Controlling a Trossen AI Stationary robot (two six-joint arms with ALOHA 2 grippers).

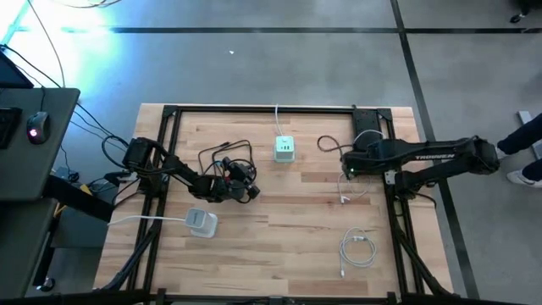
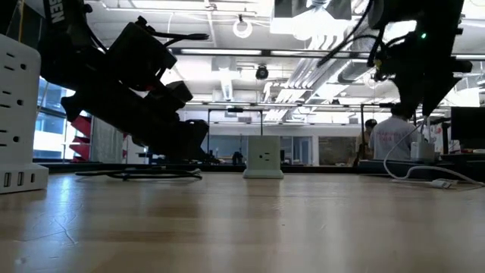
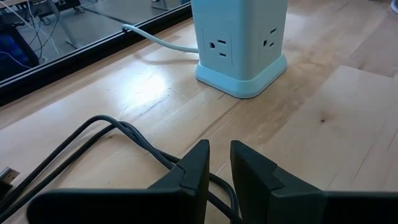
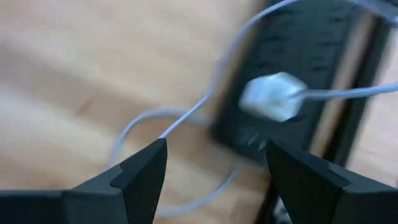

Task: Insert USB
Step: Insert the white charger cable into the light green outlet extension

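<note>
Seen from above: wooden table (image 1: 279, 246) framed by a dark metal rail. Near the far middle, a pale green power tower (image 1: 284, 149), upright, white cord running off the far edge. At left, left gripper (image 1: 251, 191) low over the wood, well left of and nearer than the tower; fingers (image 3: 196, 168) nearly together with a narrow gap, a black cable (image 3: 93, 134) passing under and between them, though cannot tell whether pinched. Tangle of that black cable lying just beyond the left arm. At right, right gripper (image 4: 214, 168) raised above the table's right side, jaws spread wide and holding nothing. Below it, a thin white USB cable (image 1: 345, 193) looping on the wood, its white plug end (image 4: 273, 96) resting well left of the dark rail. Nearer, a second coiled white cable (image 1: 357, 249). Near left, a white charger block (image 1: 201, 221) with cord.
</note>
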